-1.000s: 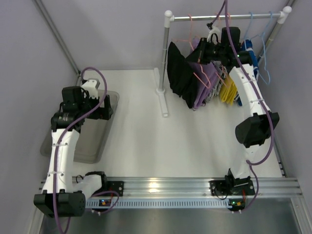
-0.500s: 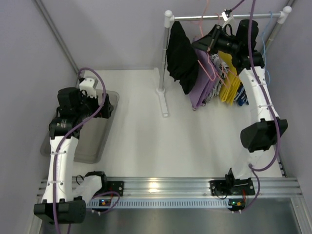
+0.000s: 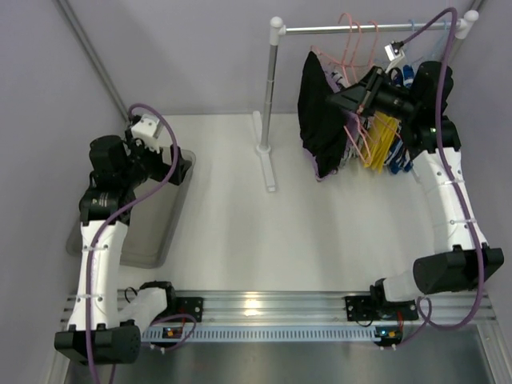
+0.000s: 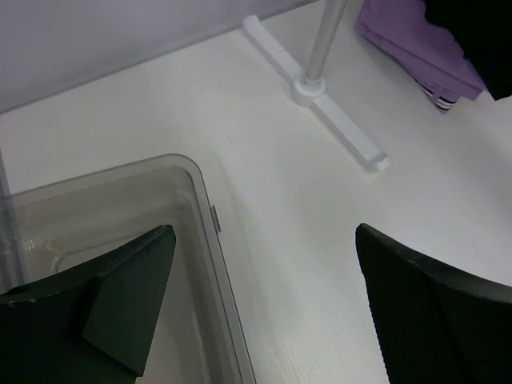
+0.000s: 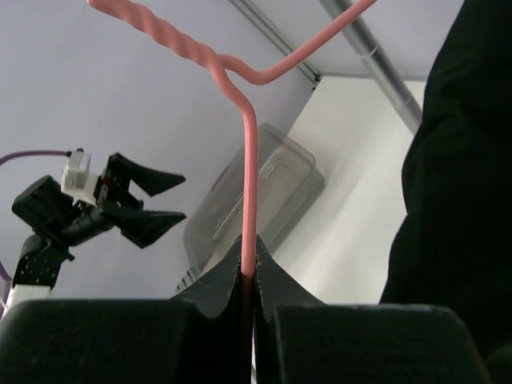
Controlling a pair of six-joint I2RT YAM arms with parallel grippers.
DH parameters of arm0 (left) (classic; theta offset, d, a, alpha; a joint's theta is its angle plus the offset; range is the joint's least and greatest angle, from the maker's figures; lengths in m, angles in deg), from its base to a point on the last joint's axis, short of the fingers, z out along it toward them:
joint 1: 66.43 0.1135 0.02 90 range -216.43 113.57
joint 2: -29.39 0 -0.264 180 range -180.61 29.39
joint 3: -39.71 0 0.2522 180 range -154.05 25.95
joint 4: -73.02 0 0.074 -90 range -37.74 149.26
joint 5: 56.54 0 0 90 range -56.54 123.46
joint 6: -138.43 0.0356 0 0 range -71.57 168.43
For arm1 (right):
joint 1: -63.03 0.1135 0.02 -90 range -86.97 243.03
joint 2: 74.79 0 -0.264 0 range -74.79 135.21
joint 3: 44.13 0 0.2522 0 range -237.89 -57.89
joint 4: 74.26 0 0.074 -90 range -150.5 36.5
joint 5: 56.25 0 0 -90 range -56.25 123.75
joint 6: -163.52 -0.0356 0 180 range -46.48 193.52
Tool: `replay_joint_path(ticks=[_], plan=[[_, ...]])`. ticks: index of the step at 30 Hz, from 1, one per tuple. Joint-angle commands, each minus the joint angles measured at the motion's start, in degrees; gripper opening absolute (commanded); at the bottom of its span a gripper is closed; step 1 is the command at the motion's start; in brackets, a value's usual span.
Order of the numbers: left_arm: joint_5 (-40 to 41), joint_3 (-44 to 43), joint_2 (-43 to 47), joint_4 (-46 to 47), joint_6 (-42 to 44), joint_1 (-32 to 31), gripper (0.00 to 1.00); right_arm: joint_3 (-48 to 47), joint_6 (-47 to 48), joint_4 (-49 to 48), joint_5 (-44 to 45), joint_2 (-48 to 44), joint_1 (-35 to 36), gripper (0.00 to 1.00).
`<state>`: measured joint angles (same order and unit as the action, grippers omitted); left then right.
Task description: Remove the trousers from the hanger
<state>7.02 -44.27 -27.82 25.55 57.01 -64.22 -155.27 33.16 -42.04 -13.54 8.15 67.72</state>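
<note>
The black trousers [image 3: 320, 116] hang on a pink hanger [image 3: 358, 120], draped in front of the lilac trousers [image 3: 326, 169], whose lower edge shows beneath them. My right gripper [image 3: 352, 101] is shut on the pink hanger's wire [image 5: 249, 184], and its jaws [image 5: 250, 268] pinch the wire just below the twisted neck. The black cloth [image 5: 456, 160] fills the right of the right wrist view. My left gripper [image 3: 180, 166] is open and empty above the right rim of the clear bin [image 3: 172, 212]. Its fingers [image 4: 128, 304] stand wide apart.
The rack's rail [image 3: 360, 29] carries more pink and blue hangers, a yellow garment [image 3: 382, 140] and a printed one behind it. The rack's post and white foot [image 3: 268, 164] stand left of the clothes. The foot [image 4: 336, 128] and lilac cloth [image 4: 408, 44] show in the left wrist view.
My right arm has swung right and away from the rack's post, carrying the pink hanger and the black trousers over the lilac ones. The left gripper has shifted slightly up over the bin.
</note>
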Motion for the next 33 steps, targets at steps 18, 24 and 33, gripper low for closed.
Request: replay_joint_path(ticks=[18,24,33], plan=[[33.5,7.3,-0.3,26.2,5.6,-42.6,0.99,17.8,-14.7,-12.7,11.4,-19.6,8.6,0.0],[36.8,6.8,-3.7,33.4,3.9,-54.9,0.99,18.6,-18.2,-14.6,12.0,-19.0,10.6,0.0],[34.7,14.5,-8.9,53.6,7.5,-60.7,0.99,18.0,-21.9,-17.7,11.4,-18.0,15.1,0.0]])
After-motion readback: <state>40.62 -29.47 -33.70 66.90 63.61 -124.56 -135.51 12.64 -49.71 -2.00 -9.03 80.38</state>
